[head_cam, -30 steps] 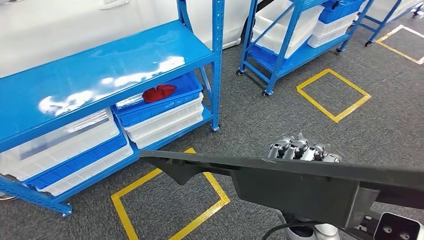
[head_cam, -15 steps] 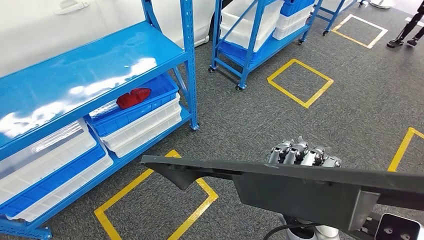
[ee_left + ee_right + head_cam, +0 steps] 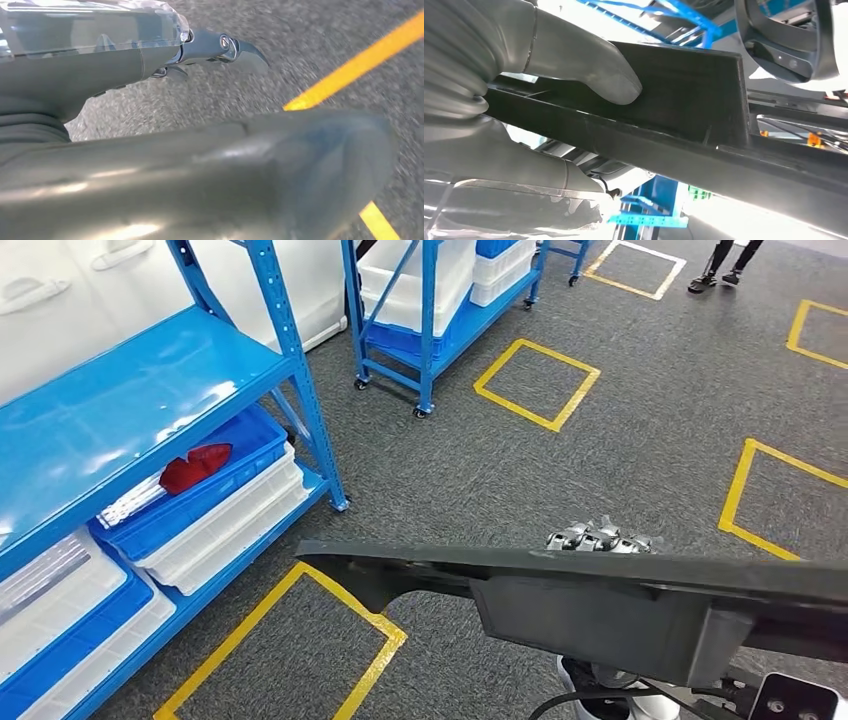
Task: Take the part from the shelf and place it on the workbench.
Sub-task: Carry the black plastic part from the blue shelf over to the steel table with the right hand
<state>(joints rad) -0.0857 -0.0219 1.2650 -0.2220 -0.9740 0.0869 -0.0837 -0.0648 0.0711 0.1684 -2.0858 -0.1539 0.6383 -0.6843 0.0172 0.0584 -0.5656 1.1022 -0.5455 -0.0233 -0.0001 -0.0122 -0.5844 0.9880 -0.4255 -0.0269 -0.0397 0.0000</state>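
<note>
Part (image 3: 600,605) clamped between right hand (image 3: 598,538) thumb and fingers (image 3: 575,537).

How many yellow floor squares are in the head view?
4: one by the near shelf, one beside the wheeled rack, one at the far top, one at right. A fifth corner may be another.

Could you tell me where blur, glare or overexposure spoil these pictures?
Head view: mostly sharp, with pale glare streaks on the blue shelf. Left wrist view: the grey carpet and yellow floor line are smeared by motion blur, and the close grey surface is soft. Right wrist view: the background is blown out to white, while the thumb of the right hand on the dark part is clear.
</note>
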